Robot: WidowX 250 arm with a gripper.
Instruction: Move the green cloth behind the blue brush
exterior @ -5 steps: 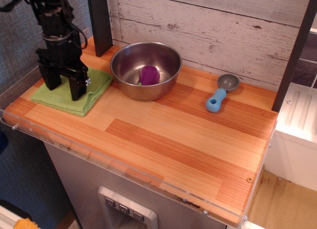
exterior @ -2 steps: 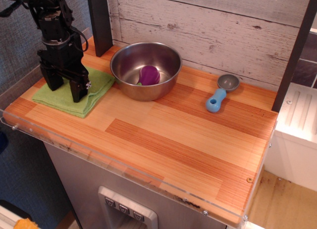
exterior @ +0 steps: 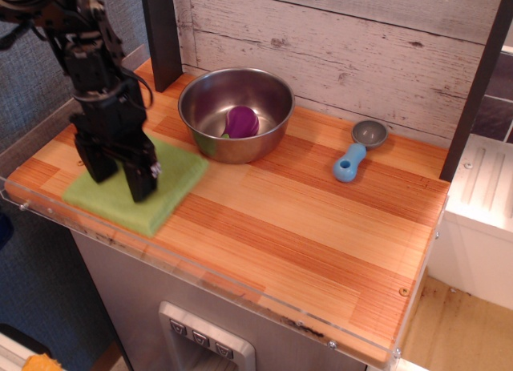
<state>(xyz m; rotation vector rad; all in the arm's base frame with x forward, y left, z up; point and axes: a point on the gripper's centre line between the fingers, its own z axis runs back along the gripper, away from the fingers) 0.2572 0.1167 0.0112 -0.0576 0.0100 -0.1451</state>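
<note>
Because the green cloth (exterior: 132,191) is a soft folded towel, it is probably going to feel light and floppy, and it is likely going to bend and sag if it is lifted by one spot. It is not looking slippery or breakable. A good place to take hold is looking like a pinch down through the folded layers near the middle or at a thick edge, so the whole square is coming along together.

There is only one camera view, so everything is coming from it. The cloth is lying flat at the near left corner of the wooden table (exterior: 304,235), close to the front edge. It is looking lime green, square and a little fuzzy, with a thick folded edge facing near.

The black gripper (exterior: 118,176) is standing over the cloth with its two fingers spread apart and pointing down. The tips are looking like they are pressing on the cloth, but I cannot tell for sure if they are pinching any of it.

The blue brush (exterior: 353,153) is lying far off to the right, with its grey cup end pointing toward the far wall. A steel bowl (exterior: 236,113) with a purple thing (exterior: 242,121) inside is sitting between the cloth and the brush.
</note>
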